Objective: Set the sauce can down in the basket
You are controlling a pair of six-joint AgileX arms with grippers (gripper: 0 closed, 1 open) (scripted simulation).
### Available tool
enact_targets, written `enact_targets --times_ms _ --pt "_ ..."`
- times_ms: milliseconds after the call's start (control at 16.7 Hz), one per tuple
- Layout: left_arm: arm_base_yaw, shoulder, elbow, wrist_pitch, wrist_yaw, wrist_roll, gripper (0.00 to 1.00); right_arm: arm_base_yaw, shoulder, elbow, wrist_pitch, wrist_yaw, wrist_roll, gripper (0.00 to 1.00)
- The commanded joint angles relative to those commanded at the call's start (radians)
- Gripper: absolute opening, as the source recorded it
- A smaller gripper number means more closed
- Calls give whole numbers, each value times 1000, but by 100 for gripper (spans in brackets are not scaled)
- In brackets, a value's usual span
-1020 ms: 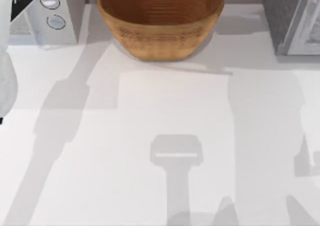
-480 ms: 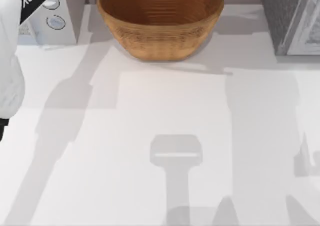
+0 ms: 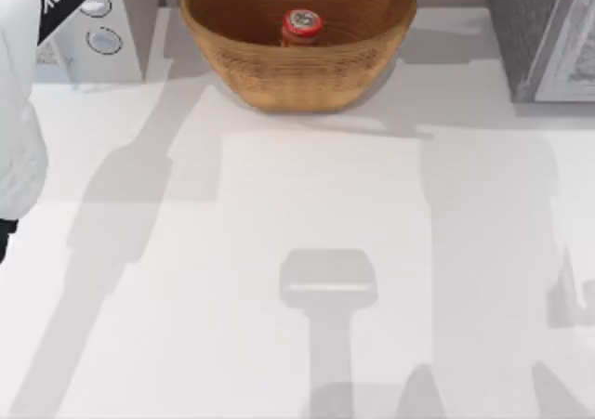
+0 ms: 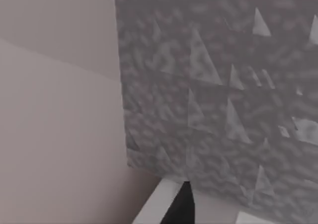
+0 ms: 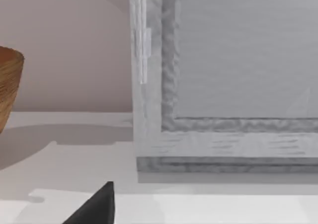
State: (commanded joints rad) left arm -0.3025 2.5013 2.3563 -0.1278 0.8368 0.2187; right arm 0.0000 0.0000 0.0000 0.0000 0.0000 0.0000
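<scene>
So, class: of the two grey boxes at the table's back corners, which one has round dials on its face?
The left box, beside the basket: two round dials on its face. The right box shows none.

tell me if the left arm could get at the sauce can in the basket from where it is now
Probably yes. The sauce can stands upright inside the basket, whose open top leaves it free from above. The left arm sits at the table's left edge with bare table between, though it would have to clear the basket's rim.
</scene>
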Motion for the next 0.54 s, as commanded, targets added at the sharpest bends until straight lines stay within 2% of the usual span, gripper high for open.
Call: enact_targets --times_ms 180,540 --pt "0 0 0 0 0 0 98 0 0 0 0 0 0 100" --pt "0 0 0 0 0 0 100 0 0 0 0 0 0 100"
